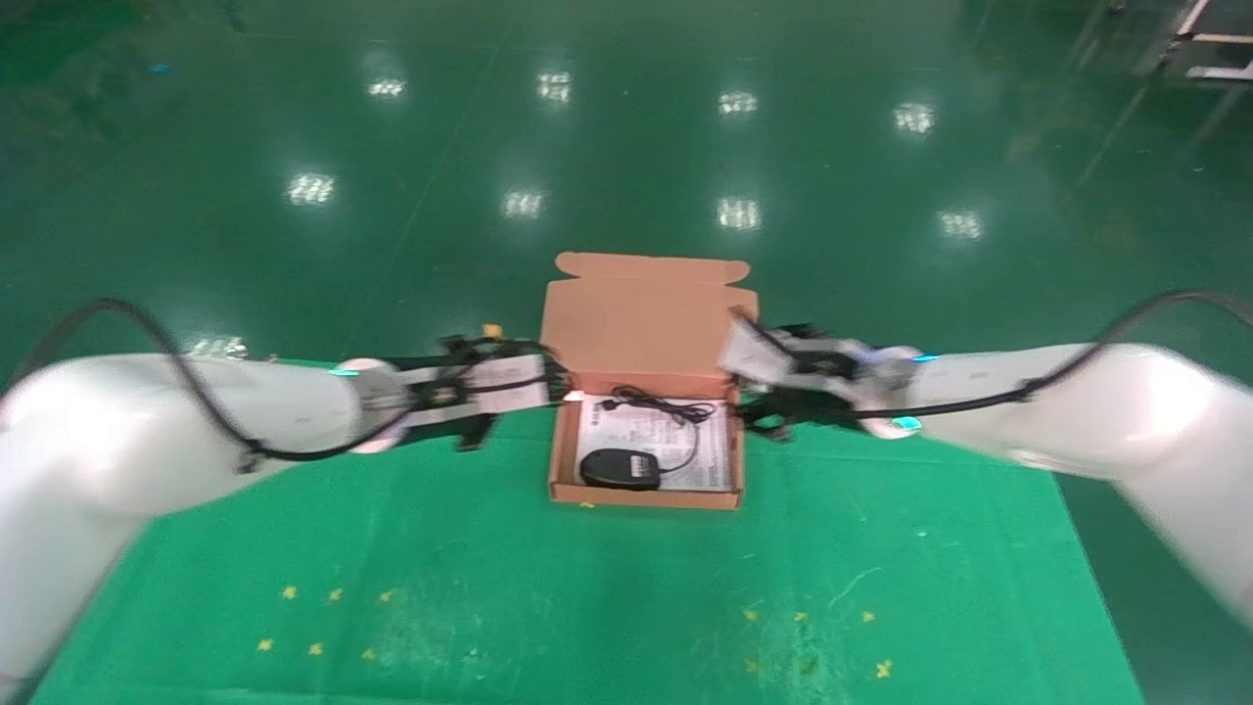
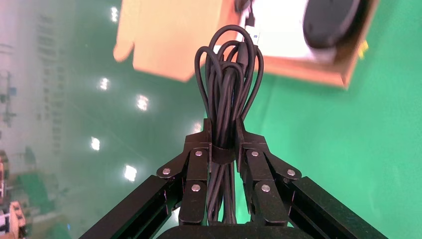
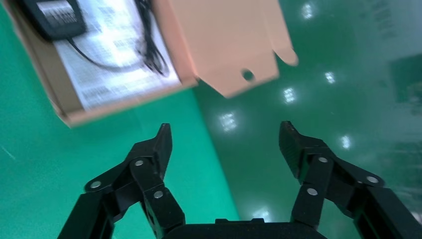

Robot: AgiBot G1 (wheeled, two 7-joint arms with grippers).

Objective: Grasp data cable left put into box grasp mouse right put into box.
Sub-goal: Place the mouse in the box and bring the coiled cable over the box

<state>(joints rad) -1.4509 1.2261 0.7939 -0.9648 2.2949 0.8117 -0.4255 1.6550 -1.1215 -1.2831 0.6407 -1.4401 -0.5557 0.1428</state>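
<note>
the mouse [image 1: 620, 468] lies in the near part of the box [image 1: 565, 460] at the table's far edge, its cord over the white sheet [image 1: 710, 460]. just left, the left gripper [image 2: 223, 130] clamps the looped data cable [image 2: 227, 94]. just right, the right gripper [image 3: 225, 139] hangs spread, holding nothing.

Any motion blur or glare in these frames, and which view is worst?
Head view: both forearms smear, the right end effector most; ceiling lights glare off the glossy floor; the mouse in the box reads soft. Left wrist view: the data cable and left end effector are crisp, background blurred. Right wrist view: the box streaks slightly.
</note>
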